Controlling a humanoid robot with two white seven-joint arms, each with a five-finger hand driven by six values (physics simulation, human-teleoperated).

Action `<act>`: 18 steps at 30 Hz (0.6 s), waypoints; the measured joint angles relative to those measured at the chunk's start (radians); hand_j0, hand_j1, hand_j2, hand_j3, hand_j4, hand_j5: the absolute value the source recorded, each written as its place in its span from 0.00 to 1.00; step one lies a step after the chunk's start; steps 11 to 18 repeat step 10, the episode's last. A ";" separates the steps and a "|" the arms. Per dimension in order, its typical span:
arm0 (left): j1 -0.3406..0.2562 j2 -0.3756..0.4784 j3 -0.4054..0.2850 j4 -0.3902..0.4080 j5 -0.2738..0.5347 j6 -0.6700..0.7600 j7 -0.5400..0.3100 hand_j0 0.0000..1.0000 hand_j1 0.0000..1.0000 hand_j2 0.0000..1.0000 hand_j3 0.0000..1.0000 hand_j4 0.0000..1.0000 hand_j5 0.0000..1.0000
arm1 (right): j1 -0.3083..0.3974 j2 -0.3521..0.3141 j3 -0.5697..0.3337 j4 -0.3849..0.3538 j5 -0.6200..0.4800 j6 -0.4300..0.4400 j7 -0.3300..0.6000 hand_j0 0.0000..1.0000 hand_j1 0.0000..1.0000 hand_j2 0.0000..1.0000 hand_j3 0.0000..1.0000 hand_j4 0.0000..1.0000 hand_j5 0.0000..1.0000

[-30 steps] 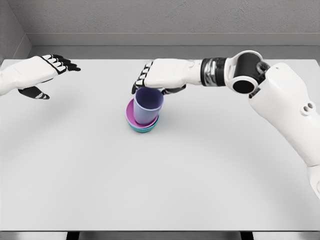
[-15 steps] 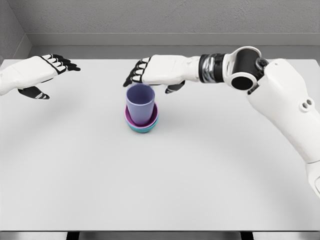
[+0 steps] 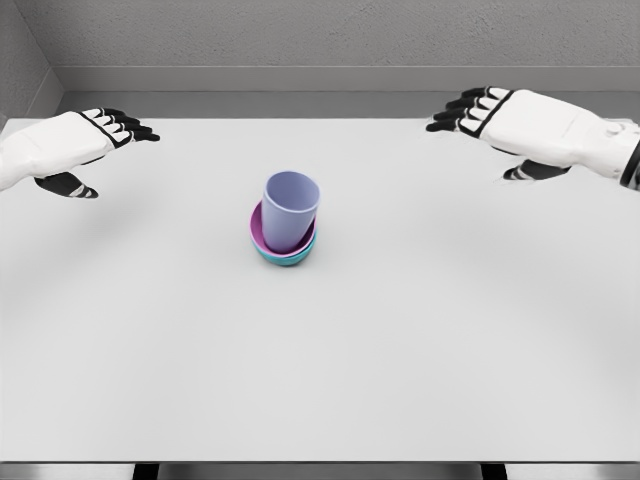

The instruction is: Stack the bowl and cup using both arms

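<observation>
We see the cup (image 3: 291, 209) tilted slightly inside the pink bowl (image 3: 259, 229), which nests in the teal bowl (image 3: 285, 256), just above the table's (image 3: 320, 370) centre. Our left hand (image 3: 70, 148) hovers at ten o'clock, fingers spread, holding nothing. Our right hand (image 3: 520, 125) hovers at two o'clock, likewise spread. Both are well apart from the stack.

One cup (image 3: 291, 208), lilac, standing in two nested bowls, a pink bowl (image 3: 259, 227) inside a teal bowl (image 3: 285, 257), mid-table; one white table (image 3: 400, 350); two hands, left hand (image 3: 70, 145) far left, right hand (image 3: 530, 125) far right.
</observation>
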 measured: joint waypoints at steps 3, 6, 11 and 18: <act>0.000 0.000 0.000 0.000 0.000 0.000 0.000 1.00 1.00 1.00 1.00 1.00 1.00 | 0.006 -0.010 -0.019 0.000 -0.005 0.000 0.000 1.00 1.00 1.00 1.00 1.00 1.00; 0.000 0.000 0.000 0.000 -0.001 0.000 0.000 1.00 1.00 1.00 1.00 1.00 1.00 | 0.008 -0.013 -0.025 0.000 -0.006 0.000 0.000 1.00 1.00 1.00 1.00 1.00 1.00; 0.000 0.002 0.000 0.000 -0.001 0.000 0.000 1.00 1.00 1.00 1.00 1.00 1.00 | 0.006 -0.015 -0.028 0.000 -0.007 0.000 0.000 1.00 1.00 1.00 1.00 1.00 1.00; 0.000 0.002 0.000 0.000 -0.001 0.000 0.000 1.00 1.00 1.00 1.00 1.00 1.00 | 0.006 -0.015 -0.028 0.000 -0.007 0.000 0.000 1.00 1.00 1.00 1.00 1.00 1.00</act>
